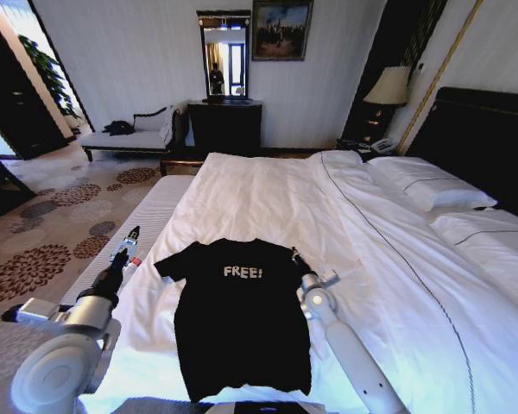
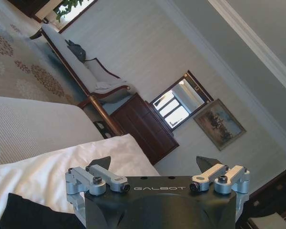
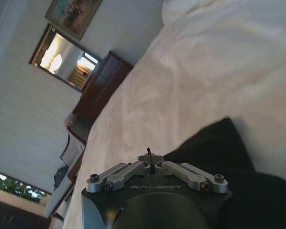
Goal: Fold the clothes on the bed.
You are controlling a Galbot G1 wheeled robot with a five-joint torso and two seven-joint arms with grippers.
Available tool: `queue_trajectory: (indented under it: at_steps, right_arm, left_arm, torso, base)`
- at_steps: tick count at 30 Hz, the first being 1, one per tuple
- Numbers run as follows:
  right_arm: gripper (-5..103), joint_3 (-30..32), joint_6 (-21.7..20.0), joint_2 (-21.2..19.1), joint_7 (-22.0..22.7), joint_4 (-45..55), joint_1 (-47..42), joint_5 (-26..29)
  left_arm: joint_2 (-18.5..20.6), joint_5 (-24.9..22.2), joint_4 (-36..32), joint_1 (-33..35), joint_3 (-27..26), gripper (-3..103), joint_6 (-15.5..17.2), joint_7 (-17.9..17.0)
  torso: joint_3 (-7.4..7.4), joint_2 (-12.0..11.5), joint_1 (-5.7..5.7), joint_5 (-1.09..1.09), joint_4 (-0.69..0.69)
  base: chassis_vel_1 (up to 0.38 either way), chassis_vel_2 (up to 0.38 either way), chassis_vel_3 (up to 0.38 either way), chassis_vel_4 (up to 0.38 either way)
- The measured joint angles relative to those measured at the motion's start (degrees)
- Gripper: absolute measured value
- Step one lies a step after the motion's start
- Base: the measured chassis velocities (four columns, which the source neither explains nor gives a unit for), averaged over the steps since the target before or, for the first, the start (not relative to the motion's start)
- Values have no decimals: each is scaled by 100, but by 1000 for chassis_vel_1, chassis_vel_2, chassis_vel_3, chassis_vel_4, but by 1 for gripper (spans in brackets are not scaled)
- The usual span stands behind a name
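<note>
Black short-sleeved T-shirt [image 1: 240, 323] spread flat, chest up, on white sheet near foot of bed [image 1: 268, 198], collar toward far end, hem toward robot. Both sleeves out to the sides, no fold made yet.

Handling, judged: thin soft cloth, light, limp; will drape and crease, likely drags on the sheet rather than sliding clean. Not fragile. Best taken by a pinch at an edge: sleeve end or shoulder seam, lifted just clear so the sheet beneath is not gathered too.

Left end effector [image 1: 125, 244] released, fingers spread wide in left wrist view, poised just off the left sleeve, over bed edge. Right end effector [image 1: 297, 256] clenched, fingertips met in right wrist view, at the right sleeve; whether cloth is caught between them cannot be told.

Small white tube with red cap [image 1: 131, 266] lying beside left sleeve.

Writing: "FREE!" [image 1: 243, 272] in white across chest. "GALBOT" [image 2: 159, 188] on end effector housings. No other label legible.
</note>
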Motion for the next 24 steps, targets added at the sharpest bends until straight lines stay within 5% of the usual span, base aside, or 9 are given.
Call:
queue_trajectory:
  at_steps: [24]
  right_arm:
    - [-3,-397,7,458,-93,-614,376,-577]
  left_arm:
    - [18,77,190,-36,37,100,-13,5]
  torso:
    - [0,0,0,1,0]
  base:
    - [0,0,0,0]
